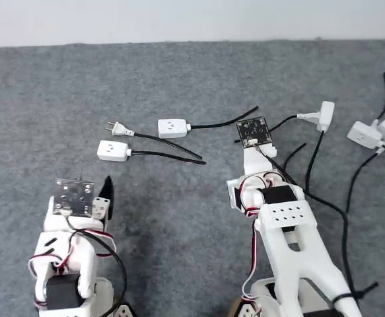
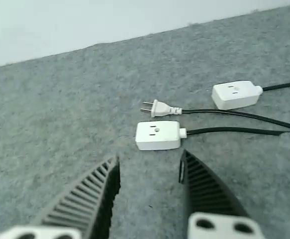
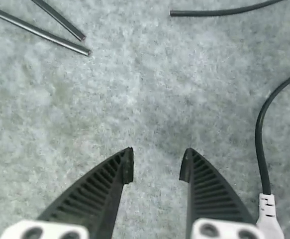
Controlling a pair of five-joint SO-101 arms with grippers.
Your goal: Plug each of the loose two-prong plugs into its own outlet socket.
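The ribbed black fingers of the left gripper (image 2: 149, 160) and the right gripper (image 3: 158, 154) stand apart over fuzzy grey carpet (image 2: 60, 124). At the left's 12 o'clock lies a boxy white socket (image 2: 157, 135), with the plug (image 2: 157, 107) just beyond. A second socket (image 2: 236, 94) lies at 2 o'clock.

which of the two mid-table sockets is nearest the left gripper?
The socket right ahead of the left gripper, beside the loose plug; the other socket lies farther off.
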